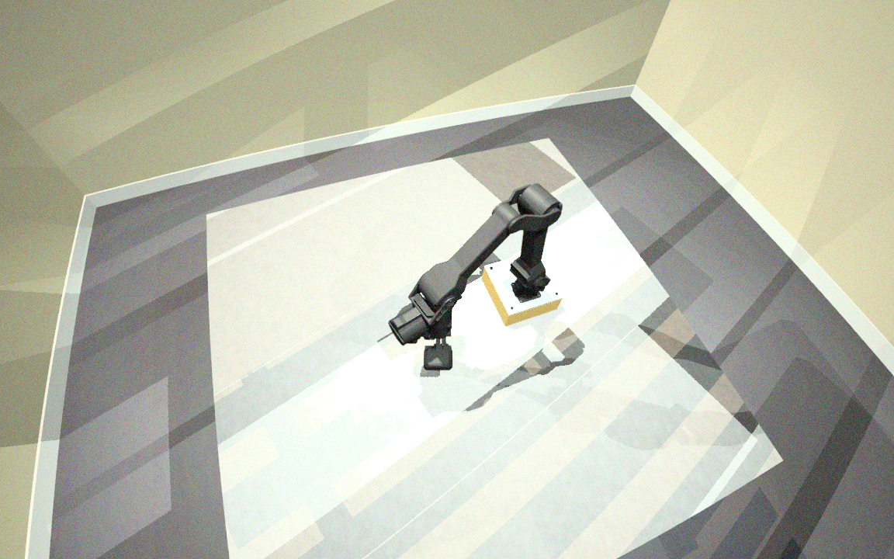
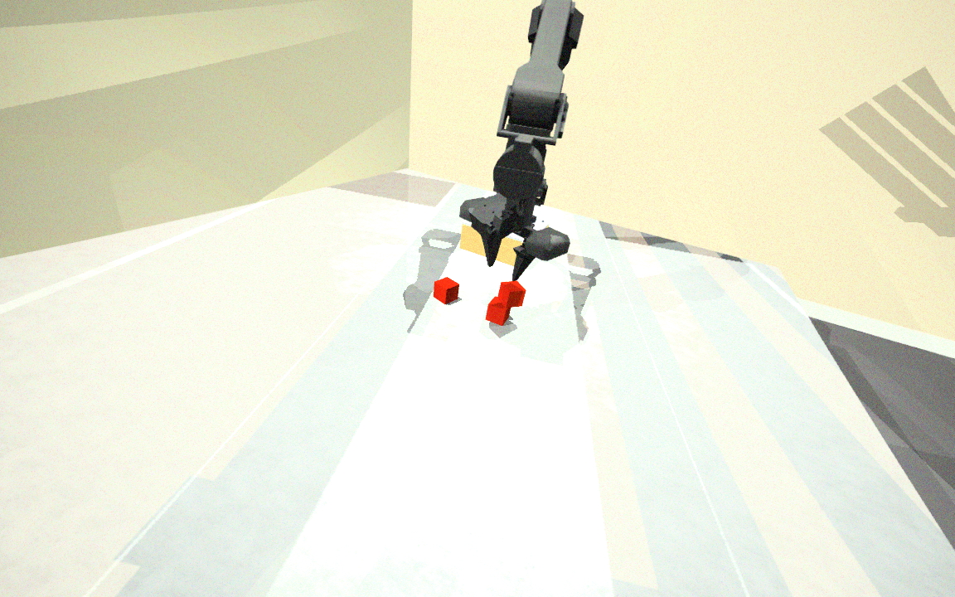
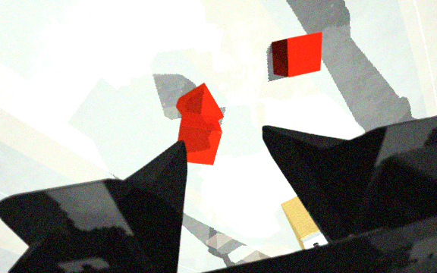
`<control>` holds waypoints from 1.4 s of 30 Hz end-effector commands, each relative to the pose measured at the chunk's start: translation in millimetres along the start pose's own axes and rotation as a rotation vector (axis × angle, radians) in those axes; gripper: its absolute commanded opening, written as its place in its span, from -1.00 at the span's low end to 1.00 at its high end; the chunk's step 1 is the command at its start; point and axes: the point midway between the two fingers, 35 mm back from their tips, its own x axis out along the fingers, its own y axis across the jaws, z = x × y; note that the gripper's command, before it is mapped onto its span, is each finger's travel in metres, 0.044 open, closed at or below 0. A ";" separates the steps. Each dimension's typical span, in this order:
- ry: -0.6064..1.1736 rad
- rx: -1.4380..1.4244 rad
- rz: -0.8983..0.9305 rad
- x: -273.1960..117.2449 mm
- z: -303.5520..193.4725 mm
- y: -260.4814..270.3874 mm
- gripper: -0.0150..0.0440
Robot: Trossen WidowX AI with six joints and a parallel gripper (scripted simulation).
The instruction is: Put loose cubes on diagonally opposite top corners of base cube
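Observation:
A red cube stands on the table. A second red cube overlaps it in both views and looks raised over one of its corners; how far it rests on top, and whether it is level, is hard to tell. The third red cube stands apart on the table. My gripper is open, with nothing between its fingers. Its tips are just above and behind the raised cube, and one tip overlaps that cube in the wrist view. The top view shows no cube; the arm is in the way.
The arm stands on a yellow block with a white top, behind the cubes in the exterior view. The pale table carries strong light patches and arm shadows around the cubes.

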 end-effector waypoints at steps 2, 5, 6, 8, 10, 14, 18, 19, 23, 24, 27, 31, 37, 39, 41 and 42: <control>-0.011 -0.244 0.007 -9.3 9.8 -11.6 0.41; -0.013 -0.381 0.006 -12.4 14.1 -18.8 0.41; -0.013 -0.427 0.005 -13.5 15.5 -21.3 0.41; -0.014 -0.518 0.005 -15.6 18.2 -26.3 0.41; -0.014 -0.609 0.004 -17.7 20.7 -31.3 0.41; -0.015 -0.792 0.002 -21.9 25.5 -41.4 0.41; -0.016 -0.974 0.000 -26.1 29.8 -51.8 0.41; -0.017 -1.020 0.000 -27.1 30.8 -54.4 0.41; -0.017 -1.202 -0.003 -31.3 34.6 -65.0 0.41; -0.017 -1.247 -0.003 -32.4 35.4 -67.7 0.41; -0.018 -1.384 -0.005 -35.5 37.8 -75.8 0.41; -0.018 -1.567 -0.008 -39.8 40.6 -86.6 0.41; -0.018 -1.634 -0.009 -41.3 41.5 -90.7 0.41; -0.018 -1.634 -0.009 -41.3 41.5 -90.7 0.41; -0.018 -1.634 -0.009 -41.3 41.5 -90.7 0.41; -0.018 -1.634 -0.009 -41.3 41.5 -90.7 0.41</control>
